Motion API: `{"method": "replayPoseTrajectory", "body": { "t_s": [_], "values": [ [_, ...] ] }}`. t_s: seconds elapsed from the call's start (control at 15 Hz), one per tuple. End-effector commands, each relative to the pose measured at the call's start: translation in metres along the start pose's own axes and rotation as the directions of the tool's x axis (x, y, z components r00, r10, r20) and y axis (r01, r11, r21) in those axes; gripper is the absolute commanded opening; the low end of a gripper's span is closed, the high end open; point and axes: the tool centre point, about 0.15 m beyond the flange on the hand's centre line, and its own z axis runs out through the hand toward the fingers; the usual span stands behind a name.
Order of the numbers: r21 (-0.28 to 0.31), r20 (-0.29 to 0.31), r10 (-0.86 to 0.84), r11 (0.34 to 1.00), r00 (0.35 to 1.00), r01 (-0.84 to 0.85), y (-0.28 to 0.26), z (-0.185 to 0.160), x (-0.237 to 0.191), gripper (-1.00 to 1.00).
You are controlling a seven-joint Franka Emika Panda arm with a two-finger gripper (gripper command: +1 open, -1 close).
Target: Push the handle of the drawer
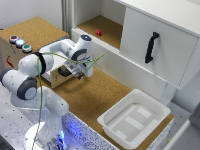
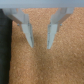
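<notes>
We have the white Franka arm's gripper hanging well above the cork-covered table surface, just in front of the small light plywood drawer that sits in the cork-topped wooden box with coloured buttons. In the wrist view the two pale grey fingers stand apart with only bare cork between them, so we read the gripper as released and holding nothing.

The short black bar handle shows in the exterior view as a dark patch on the drawer front, mostly hidden behind the wrist and hand (we cannot make out its full outline). The drawer appears to stand out a little from the box, though the arm covers much of it.

What worries us from here:

- The handle is absent from the wrist view, save perhaps for a dark strip at one edge, so we would be aiming largely blind and could strike the plywood front beside it.
- With the fingers spread, one tip might slip past the bar and snag.
- A push made at an angle could skew the drawer in its slot and jam it, or shove the whole box along the table.
- Fingertips lowered too close to the cork could drag on it.
</notes>
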Motion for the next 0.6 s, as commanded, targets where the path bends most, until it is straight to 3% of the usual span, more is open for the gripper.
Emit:
{"method": "replayPoseTrajectory", "body": {
  "t_s": [0.0,0.13,0.53],
  "values": [
    [-0.056,0.066,0.002,0.998,0.998,0.001,-0.048,0.028,0.051,-1.0],
    [-0.076,0.073,-0.02,0.997,0.997,0.025,-0.061,0.039,0.055,-1.0],
    [-0.053,0.07,-0.043,0.997,0.997,0.047,-0.104,0.044,0.049,-1.0]
  ]
}}
